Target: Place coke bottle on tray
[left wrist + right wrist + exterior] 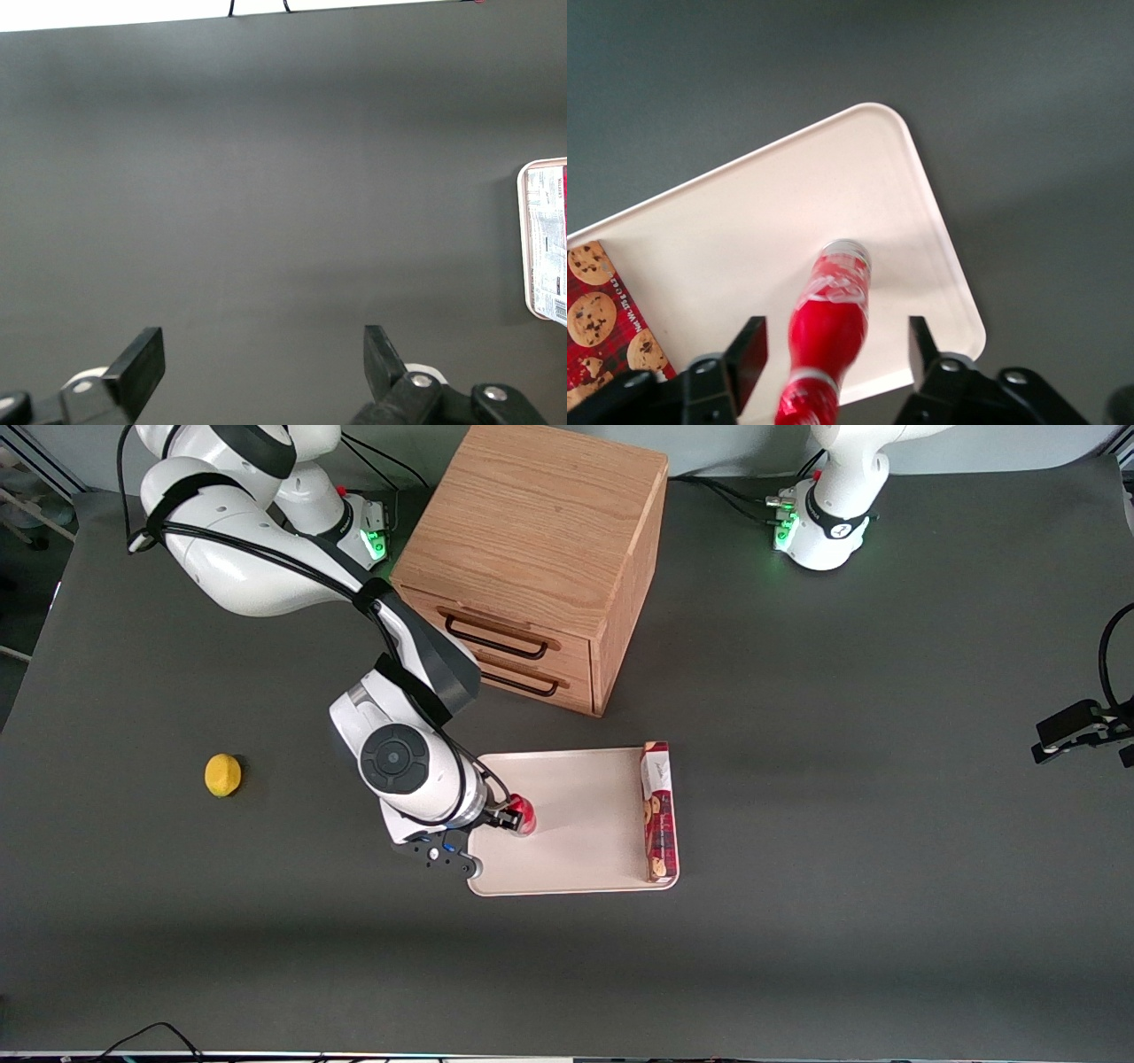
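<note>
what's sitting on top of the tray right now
On the tray: the coke bottle between the open tool fingers, and a biscuit box along one edge. The arm covers one corner.

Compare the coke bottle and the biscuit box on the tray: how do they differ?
The coke bottle is small and round-bodied; the biscuit box is long and flat-sided. The bottle stands between the open fingers of the gripper; the box lies untouched along the edge of the tray toward the parked arm. Both are red and on the tray.
</note>
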`<state>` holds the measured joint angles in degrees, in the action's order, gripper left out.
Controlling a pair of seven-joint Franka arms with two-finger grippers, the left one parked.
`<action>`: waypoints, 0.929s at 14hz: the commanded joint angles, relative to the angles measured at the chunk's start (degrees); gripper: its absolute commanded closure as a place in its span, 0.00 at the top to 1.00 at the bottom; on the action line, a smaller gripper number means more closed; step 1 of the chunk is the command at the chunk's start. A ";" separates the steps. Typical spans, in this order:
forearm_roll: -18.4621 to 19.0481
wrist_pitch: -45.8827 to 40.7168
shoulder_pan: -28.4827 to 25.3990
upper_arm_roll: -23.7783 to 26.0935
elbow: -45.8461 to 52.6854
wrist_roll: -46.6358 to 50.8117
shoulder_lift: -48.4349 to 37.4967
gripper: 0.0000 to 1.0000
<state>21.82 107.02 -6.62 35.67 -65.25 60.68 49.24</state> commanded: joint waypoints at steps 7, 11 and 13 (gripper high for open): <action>-7.04 -33.14 14.51 -1.72 2.41 -27.23 -28.03 1.00; -19.68 -33.57 14.97 -23.05 -11.33 -47.82 -43.22 1.00; -21.64 -24.28 14.79 -26.69 -26.78 -49.69 -52.36 1.00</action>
<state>2.63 73.51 8.79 12.26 -72.63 13.38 8.18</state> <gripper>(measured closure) 0.000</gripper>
